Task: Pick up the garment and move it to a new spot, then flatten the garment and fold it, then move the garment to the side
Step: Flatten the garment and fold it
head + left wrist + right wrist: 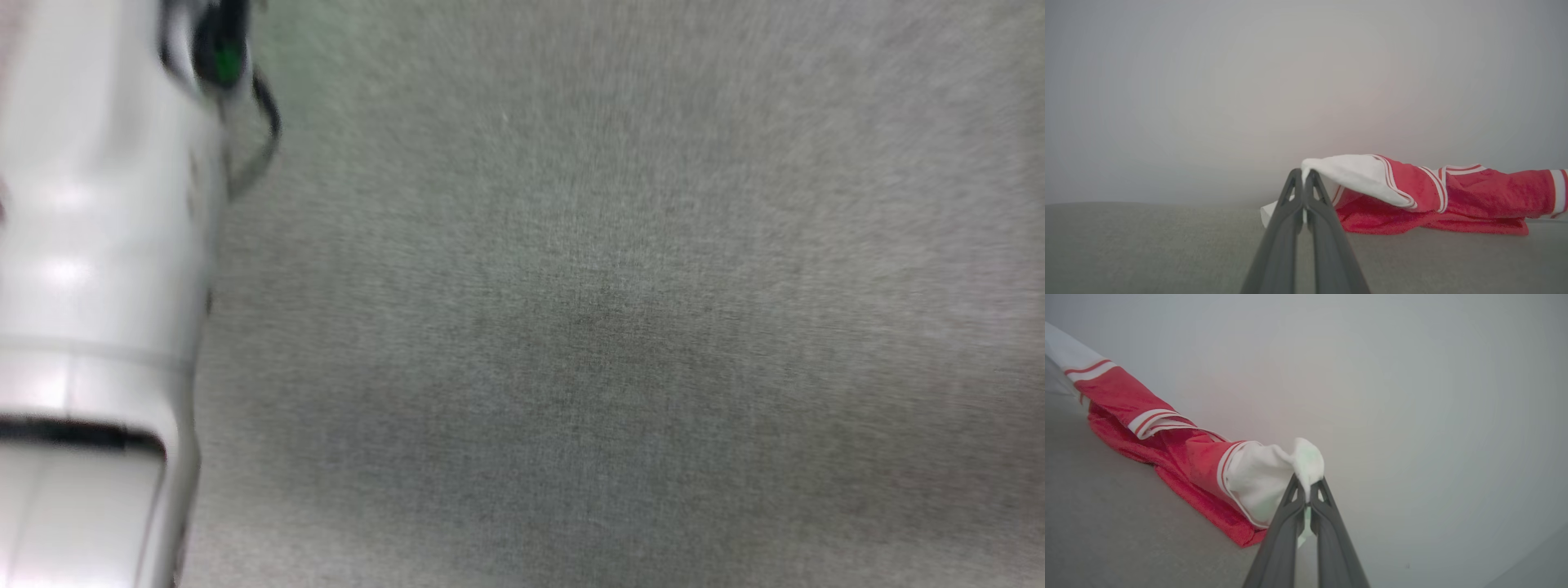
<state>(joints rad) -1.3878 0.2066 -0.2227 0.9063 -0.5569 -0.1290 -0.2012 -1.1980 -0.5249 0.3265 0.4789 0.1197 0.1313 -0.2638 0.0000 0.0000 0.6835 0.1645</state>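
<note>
Left gripper (1303,176): clamped. Its two long dark fingers (1278,245) meet at the tips, with only a thin slit between them lower down. A fold of white sleeve (1359,173) is pinched between the tips.
Right gripper (1306,490): also clamped tight, tips together. It holds a bunched knob of white sleeve cloth (1308,461), and a scrap of the cloth hangs in the slit below the tips.
Garment (1474,192): stretched sideways between the two grippers. Both pinched sleeve ends are lifted off the grey surface (1147,245), while the red body sags and its lower edge lies on that surface.
Garment cloth: soft and limp, creased into long folds. The red part has a fine nubbly grain and the white sleeves look smoother.
Trim: narrow red and white stripes run along the sleeve seams and the collar (1464,168).
Print: hidden in the folds.
Fingers: matt dark grey, slim and tapering, with a small triangular opening near each tip.
Grey surface: flat, with a close, felt-like weave. The head view of it is blurred.
Forearm (90,245): pale, glossy and rounded, at the left edge of the head view, with a dark cable (265,131) looping beside it.
Background (1208,81): plain pale grey, no detail.
</note>
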